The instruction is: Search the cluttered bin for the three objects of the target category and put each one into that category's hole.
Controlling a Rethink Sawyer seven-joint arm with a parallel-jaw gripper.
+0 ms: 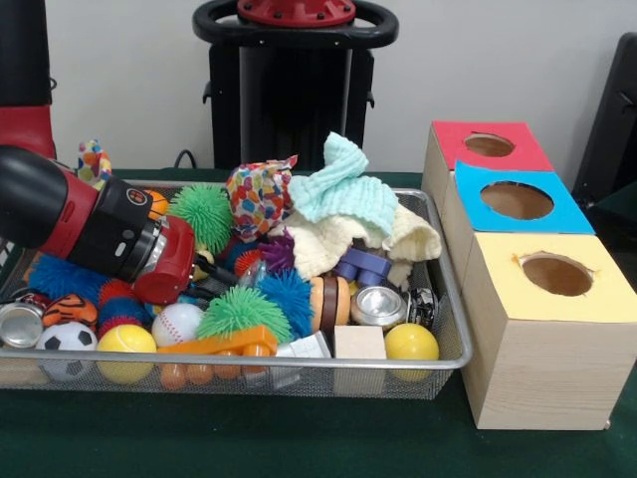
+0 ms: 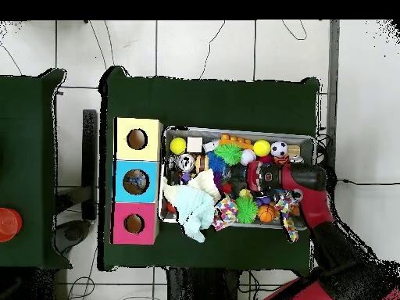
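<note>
The wire mesh bin [image 1: 450, 299] is full of toys and also shows in the overhead view [image 2: 238, 130]. One silver can [image 1: 378, 305] stands near the bin's front right, between a brown ring toy and a yellow ball [image 1: 411, 342]; it also shows in the overhead view [image 2: 185, 162]. A second can [image 1: 19, 325] lies at the front left corner. A third can is not to be made out. My gripper [image 1: 211, 280] reaches in from the left, low among the spiky balls at mid-bin, well left of the first can; its tip is buried in clutter. It also shows in the overhead view [image 2: 248, 178].
Three wooden boxes stand right of the bin, each with a round hole on top: red [image 1: 489, 145], blue [image 1: 517, 200], yellow [image 1: 556, 275]. Cloths [image 1: 348, 194] are heaped at the bin's back right. A wooden cube [image 1: 358, 342], a baseball [image 1: 177, 324] and a soccer ball [image 1: 66, 341] lie along the front.
</note>
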